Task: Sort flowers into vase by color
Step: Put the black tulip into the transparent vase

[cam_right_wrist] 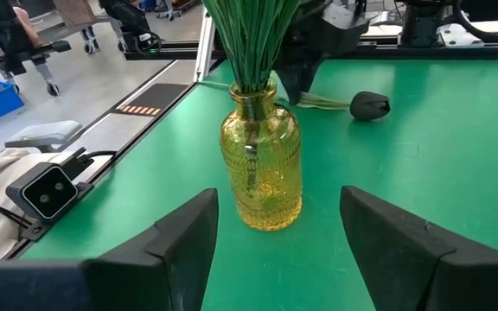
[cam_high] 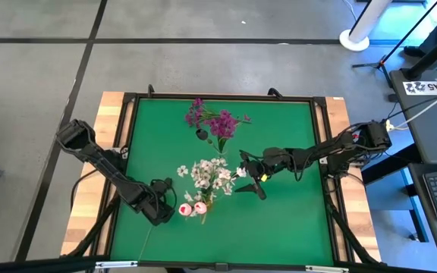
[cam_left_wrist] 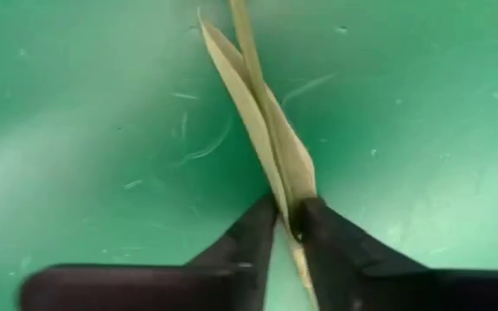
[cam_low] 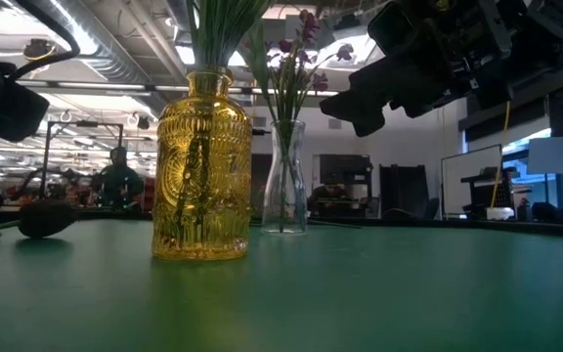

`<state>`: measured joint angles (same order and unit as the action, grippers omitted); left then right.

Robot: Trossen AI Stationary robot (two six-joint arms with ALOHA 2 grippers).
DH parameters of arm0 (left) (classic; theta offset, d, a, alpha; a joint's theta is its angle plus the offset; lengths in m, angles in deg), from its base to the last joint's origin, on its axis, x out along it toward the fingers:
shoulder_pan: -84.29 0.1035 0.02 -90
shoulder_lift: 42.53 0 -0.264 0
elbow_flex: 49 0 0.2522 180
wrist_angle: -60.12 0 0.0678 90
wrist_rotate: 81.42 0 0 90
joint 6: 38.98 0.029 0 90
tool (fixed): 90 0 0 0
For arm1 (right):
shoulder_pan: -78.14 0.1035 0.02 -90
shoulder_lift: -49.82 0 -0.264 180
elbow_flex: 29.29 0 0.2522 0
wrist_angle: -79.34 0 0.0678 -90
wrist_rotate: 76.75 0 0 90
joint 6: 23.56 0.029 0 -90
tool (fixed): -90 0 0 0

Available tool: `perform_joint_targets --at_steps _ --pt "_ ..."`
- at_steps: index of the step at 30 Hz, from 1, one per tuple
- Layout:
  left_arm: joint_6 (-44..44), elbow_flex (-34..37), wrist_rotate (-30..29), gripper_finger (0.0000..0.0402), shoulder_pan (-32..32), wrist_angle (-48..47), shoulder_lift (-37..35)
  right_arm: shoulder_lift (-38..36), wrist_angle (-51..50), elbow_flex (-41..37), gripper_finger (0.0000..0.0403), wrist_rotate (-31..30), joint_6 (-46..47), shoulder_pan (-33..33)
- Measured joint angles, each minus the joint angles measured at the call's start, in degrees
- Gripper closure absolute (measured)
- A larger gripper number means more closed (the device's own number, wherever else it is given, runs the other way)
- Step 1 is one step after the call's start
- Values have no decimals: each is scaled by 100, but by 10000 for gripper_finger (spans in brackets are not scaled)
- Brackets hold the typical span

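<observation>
Since the left gripper [cam_left_wrist: 288,226] pinches a pale green stem [cam_left_wrist: 271,142] between its 2 fingertips right at the green mat [cam_high: 279,212], the lift wants to be slow and straight so the thin stalk does not slip out. That stem appears to belong to the dark bud [cam_high: 193,208] lying just beside the gripper, near the yellow vase [cam_right_wrist: 261,168] of white blossoms [cam_high: 209,174]; the right gripper [cam_right_wrist: 277,226] hangs spread before that vase.

White blossom sprays [cam_high: 209,174] stand in the amber vase [cam_low: 203,166]; magenta clusters [cam_high: 212,120] fill the clear vase [cam_low: 285,176] behind it; pink buds [cam_high: 193,208] stand in the amber vase.
</observation>
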<state>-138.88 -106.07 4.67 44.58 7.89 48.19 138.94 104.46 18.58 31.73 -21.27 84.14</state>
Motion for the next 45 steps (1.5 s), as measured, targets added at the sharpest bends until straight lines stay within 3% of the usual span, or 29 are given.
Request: perform_joint_targets --at_steps 4,7,11,23,34,41,45 --pt "6 -2 -21 392 0 -22 0 0 -3 0 162 -2 0 -1" --pt "241 -176 -46 394 1 -232 -36 0 -4 0 162 -2 0 -1" --pt "367 -641 -571 399 17 -1199 -247 0 -15 0 162 -7 -2 0" --pt "-145 -1934 -1753 401 -142 -3787 -899 -16 -68 0 162 -98 -20 -2" --pt "-167 -2312 -3899 401 -580 -3911 -1714 -1128 -791 0 162 -214 -430 -2" --pt "366 -2352 -5374 401 -752 -3876 -2289 -2226 -1774 0 162 -730 -519 -2" --pt "945 -2352 -6062 401 -758 -3703 -2536 -2616 -1812 0 162 -863 -612 -2"
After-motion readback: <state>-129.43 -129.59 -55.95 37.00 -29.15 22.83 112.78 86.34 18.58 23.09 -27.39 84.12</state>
